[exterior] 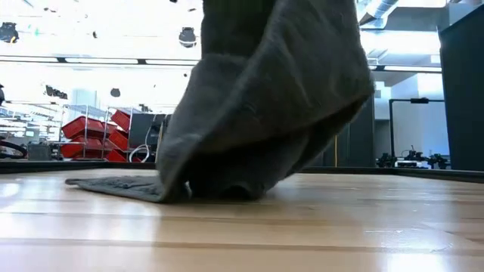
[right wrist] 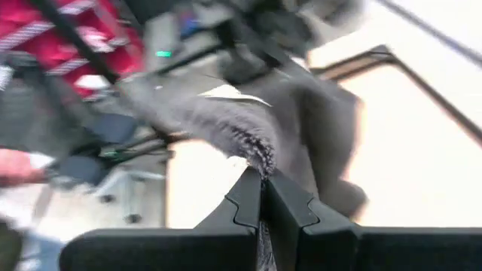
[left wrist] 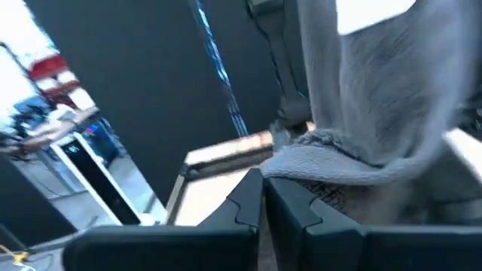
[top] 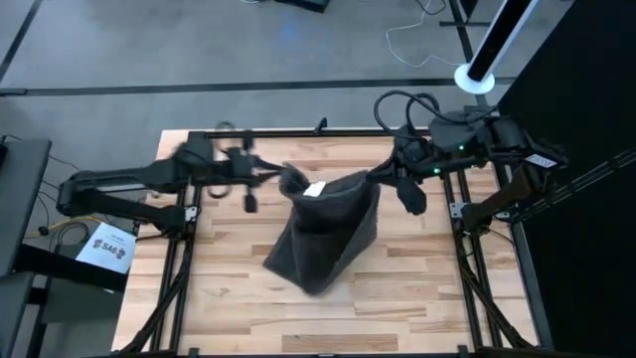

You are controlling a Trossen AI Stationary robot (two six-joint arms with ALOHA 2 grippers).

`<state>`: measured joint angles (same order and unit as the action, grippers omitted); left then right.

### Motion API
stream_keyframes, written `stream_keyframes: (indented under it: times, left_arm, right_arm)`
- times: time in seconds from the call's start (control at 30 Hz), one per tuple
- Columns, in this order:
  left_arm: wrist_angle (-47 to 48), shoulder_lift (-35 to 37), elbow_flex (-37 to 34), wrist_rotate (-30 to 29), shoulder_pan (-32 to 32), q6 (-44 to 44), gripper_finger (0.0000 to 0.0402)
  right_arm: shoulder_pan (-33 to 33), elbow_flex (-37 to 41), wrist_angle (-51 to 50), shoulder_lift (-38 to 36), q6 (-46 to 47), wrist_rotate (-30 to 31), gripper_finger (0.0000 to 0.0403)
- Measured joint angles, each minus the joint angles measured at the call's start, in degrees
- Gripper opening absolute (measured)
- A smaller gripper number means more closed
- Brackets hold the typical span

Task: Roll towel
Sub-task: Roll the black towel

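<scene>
The dark grey towel (top: pixel 323 231) is held up over the far middle of the table by two top corners, its white label (top: pixel 316 189) near the top edge. Its lower end (exterior: pixel 128 186) rests crumpled on the wood toward the near side. My left gripper (top: pixel 286 180) is shut on the towel's upper left corner, and my right gripper (top: pixel 384 178) is shut on the upper right corner. The low view shows only the hanging cloth; both grippers are above that picture. My left gripper pinches the towel's upper left corner (left wrist: pixel 295 164) between its two shut fingers, reaching in level from the table's left. The hemmed edge runs off from the fingertips and the cloth hangs below. My right gripper pinches the upper right corner (right wrist: pixel 254 147) between its two shut fingers, coming level from the table's right. The top edge sags between the two holds, and the towel's lower end lies on the table.
Bare wooden tabletop (top: pixel 427 288) lies to the left, right and near side of the towel. Dark arm frames (top: pixel 475 268) run along both table sides. Beyond the far edge are red bins (exterior: pixel 94 136) and shelving.
</scene>
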<state>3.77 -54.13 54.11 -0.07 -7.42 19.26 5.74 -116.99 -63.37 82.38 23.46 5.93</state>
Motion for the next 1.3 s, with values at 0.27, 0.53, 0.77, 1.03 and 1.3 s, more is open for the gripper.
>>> stream_keyframes:
  times: [0.27,0.53,0.77,1.03,1.3]
  left_arm:
    - [11.6,8.8,8.3,1.4,2.6,-11.2,0.0000]
    - [9.3,4.5,27.3,17.8,13.2,-18.9,0.0000]
    - [9.4,-5.0,44.8,16.3,16.4,-8.5,0.0000]
    - [34.4,-11.2,51.7,-14.5,13.0,1.8,0.0000]
    - [57.9,-16.6,44.6,-15.3,3.3,-10.1,0.0000]
  right_arm:
    - [-0.3,0.0,2.1,0.1,-0.5,-8.0,0.0000]
    - [8.7,0.0,21.2,0.5,3.2,-27.1,0.0000]
    - [9.9,0.1,41.1,-1.2,-7.8,-19.5,0.0000]
    - [2.2,0.0,28.4,-1.4,-2.7,-9.2,0.0000]
    - [-7.4,0.1,9.5,4.0,3.4,-8.6,0.0000]
